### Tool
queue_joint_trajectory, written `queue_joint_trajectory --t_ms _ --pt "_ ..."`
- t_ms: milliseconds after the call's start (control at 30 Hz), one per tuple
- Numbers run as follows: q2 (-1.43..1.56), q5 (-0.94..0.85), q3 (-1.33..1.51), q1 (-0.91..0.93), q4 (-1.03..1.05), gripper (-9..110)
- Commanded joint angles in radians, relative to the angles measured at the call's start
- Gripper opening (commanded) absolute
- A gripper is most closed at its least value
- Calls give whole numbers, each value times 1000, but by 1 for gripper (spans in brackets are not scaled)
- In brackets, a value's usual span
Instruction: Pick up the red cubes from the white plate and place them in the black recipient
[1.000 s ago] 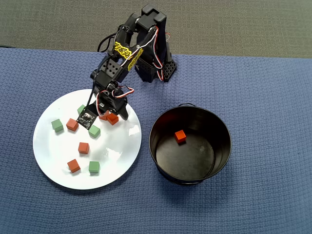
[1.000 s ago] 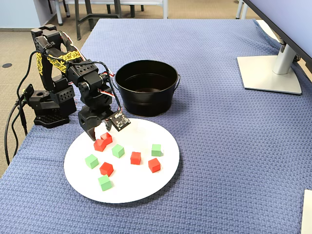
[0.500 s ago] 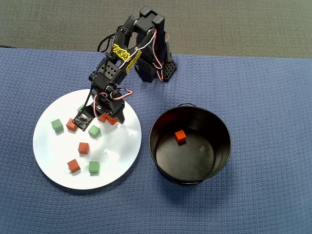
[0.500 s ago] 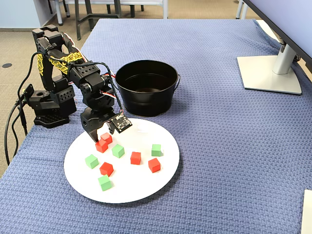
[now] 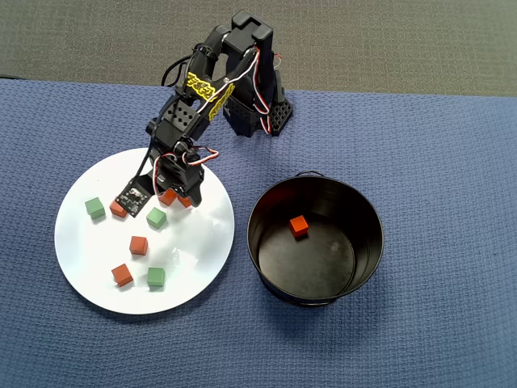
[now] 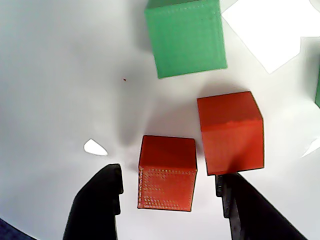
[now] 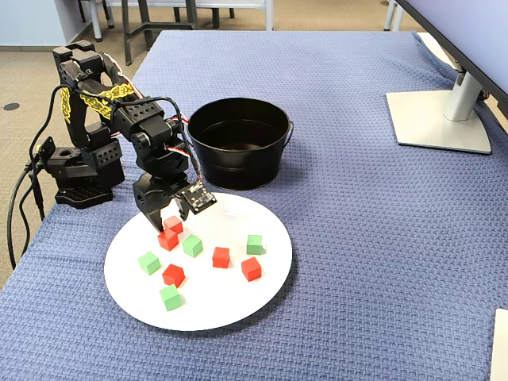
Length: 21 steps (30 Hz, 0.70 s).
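Note:
My gripper (image 6: pixel 169 180) is open and low over the white plate (image 5: pixel 89 259). One red cube (image 6: pixel 167 172) sits between its two black fingers (image 6: pixel 100 200), with a gap on each side. A second red cube (image 6: pixel 230 131) lies just beyond the right finger. In the fixed view these two red cubes (image 7: pixel 167 239) lie under the gripper (image 7: pixel 165 226) at the plate's (image 7: pixel 230 305) far left. Several more red cubes (image 5: pixel 138 245) are spread over the plate. The black recipient (image 5: pixel 367 267) stands to the right in the overhead view, with one red cube (image 5: pixel 299 226) inside.
Green cubes (image 5: pixel 156 217) lie among the red ones, one (image 6: pixel 186 36) just ahead of the fingers. The arm's base (image 7: pixel 79 175) stands left of the pot (image 7: pixel 240 171) in the fixed view. A monitor stand (image 7: pixel 440 119) is at the far right of the blue cloth.
The gripper has swung a little to the left in the overhead view and stayed low around the near red cube of the pair. The two red cubes at the gripper have shifted a little; the other cubes have not moved.

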Motion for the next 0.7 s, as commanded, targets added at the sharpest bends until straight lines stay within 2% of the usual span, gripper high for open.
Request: queue_joint_trajectory --t_ms 0,300,467,667 --pt "6 5 -12 -11 -37 15" --pt "-2 5 11 -8 -55 9" --pt "-3 18 11 -11 -57 0" --pt "32 149 -14 -44 -57 0"
